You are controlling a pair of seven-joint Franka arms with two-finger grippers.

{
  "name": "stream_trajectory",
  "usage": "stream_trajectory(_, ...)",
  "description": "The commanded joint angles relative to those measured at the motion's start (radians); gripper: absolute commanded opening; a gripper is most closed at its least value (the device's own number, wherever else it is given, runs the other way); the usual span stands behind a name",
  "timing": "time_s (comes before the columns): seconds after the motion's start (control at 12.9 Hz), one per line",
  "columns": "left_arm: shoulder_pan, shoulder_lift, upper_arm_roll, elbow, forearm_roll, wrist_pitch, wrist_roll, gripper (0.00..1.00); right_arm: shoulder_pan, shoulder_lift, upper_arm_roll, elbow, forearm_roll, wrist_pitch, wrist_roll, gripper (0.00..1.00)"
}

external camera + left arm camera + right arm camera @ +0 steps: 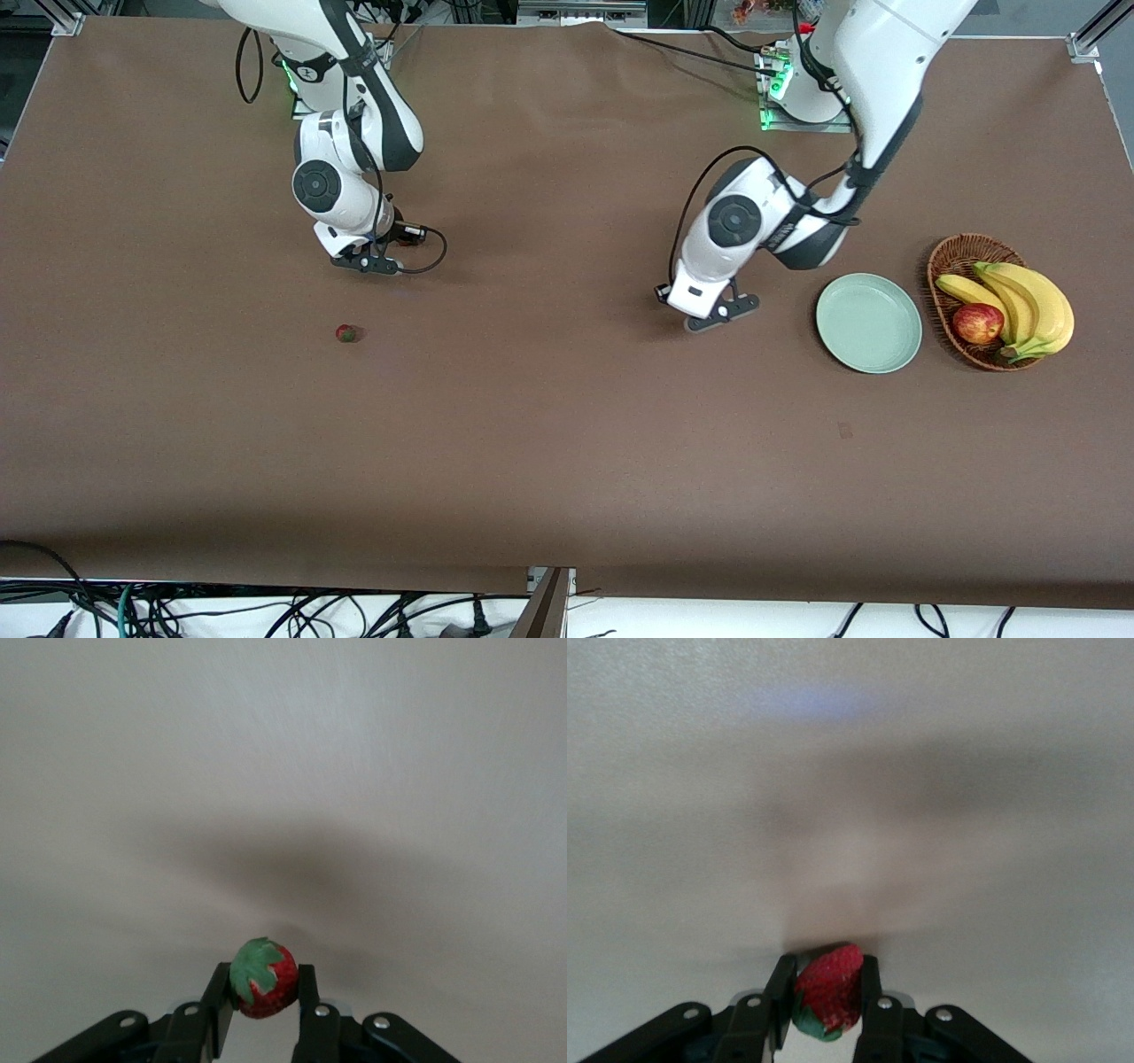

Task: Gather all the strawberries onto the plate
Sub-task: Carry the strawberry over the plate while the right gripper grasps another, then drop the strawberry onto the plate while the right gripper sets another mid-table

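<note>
My left gripper [719, 315] is low over the brown table beside the pale green plate [868, 322], on the side toward the right arm's end. In the left wrist view it [264, 985] is shut on a strawberry [266, 980] with its green cap showing. My right gripper [368, 263] is low over the table toward the right arm's end. The right wrist view shows it [827, 990] shut on another strawberry [830, 988]. A third strawberry [346, 333] lies loose on the table, a little nearer the front camera than the right gripper. Nothing lies on the plate.
A brown wicker basket [955, 251] stands beside the plate toward the left arm's end, holding bananas [1028, 306] and a red apple [977, 322]. Black cables hang along the table's front edge.
</note>
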Motion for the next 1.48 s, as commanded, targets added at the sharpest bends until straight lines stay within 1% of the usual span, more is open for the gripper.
stream_trajectory(0.0,0.008,-0.115,0.143,0.036,-0.159,-0.15,0.312,0.0,0.001,-0.066,0.004,-0.004,0.02,-0.014,0.001,0.07)
stream_trajectory(0.08,0.008,-0.14,0.206,0.036,-0.181,-0.196,0.414,0.0,0.001,-0.063,0.006,0.045,0.022,-0.027,-0.005,0.07)
stream_trajectory(0.16,0.008,-0.154,0.271,0.036,-0.204,-0.224,0.531,0.0,0.006,-0.05,0.006,0.117,0.02,-0.06,0.012,0.08)
stream_trajectory(0.23,0.008,-0.159,0.338,0.03,-0.207,-0.23,0.644,0.0,0.007,-0.016,0.006,0.215,0.02,-0.118,0.042,0.09)
stream_trajectory(0.31,0.01,-0.156,0.392,0.026,-0.208,-0.23,0.743,0.0,0.009,0.048,0.006,0.349,0.022,-0.181,0.079,0.1)
stream_trajectory(0.39,0.01,-0.15,0.447,0.021,-0.207,-0.227,0.841,0.0,0.014,0.132,0.006,0.507,0.022,-0.238,0.136,0.1)
stream_trajectory(0.54,0.014,-0.122,0.541,0.01,-0.207,-0.209,1.014,0.0,0.017,0.33,0.009,0.845,0.025,-0.358,0.257,0.1)
stream_trajectory(0.62,0.016,-0.104,0.575,-0.007,-0.207,-0.168,1.084,0.0,0.015,0.414,0.032,0.989,0.046,-0.384,0.311,0.13)
stream_trajectory(0.7,0.017,-0.093,0.604,-0.039,-0.208,-0.114,1.144,0.0,0.015,0.479,0.049,1.085,0.09,-0.378,0.366,0.14)
stream_trajectory(0.78,0.02,-0.079,0.616,-0.059,-0.208,-0.071,1.182,0.0,0.015,0.528,0.059,1.152,0.12,-0.367,0.401,0.14)
stream_trajectory(0.85,0.028,-0.062,0.623,-0.066,-0.208,-0.046,1.211,0.0,0.015,0.565,0.081,1.205,0.126,-0.343,0.431,0.15)
stream_trajectory(0.93,0.033,-0.048,0.624,-0.067,-0.208,-0.028,1.219,0.0,0.017,0.591,0.114,1.225,0.126,-0.293,0.472,0.17)
stream_trajectory(1.01,0.033,-0.032,0.626,-0.067,-0.208,-0.013,1.221,0.0,0.018,0.608,0.157,1.225,0.125,-0.203,0.536,0.18)
stream_trajectory(1.09,0.034,-0.021,0.627,-0.067,-0.208,0.003,1.224,0.03,0.03,0.625,0.193,1.225,0.122,-0.117,0.588,0.18)
stream_trajectory(1.17,0.034,-0.019,0.626,-0.062,-0.208,0.005,1.242,0.28,0.067,0.648,0.198,1.227,0.117,-0.052,0.639,0.22)
stream_trajectory(1.24,0.034,-0.019,0.627,-0.057,-0.208,0.001,1.257,0.99,0.096,0.67,0.198,1.23,0.117,0.014,0.685,0.22)
stream_trajectory(1.32,0.034,-0.027,0.627,-0.051,-0.208,-0.009,1.268,1.0,0.134,0.691,0.198,1.23,0.117,0.098,0.742,0.26)
stream_trajectory(1.4,0.033,-0.048,0.627,-0.038,-0.208,-0.046,1.27,1.0,0.177,0.713,0.198,1.23,0.117,0.173,0.808,0.32)
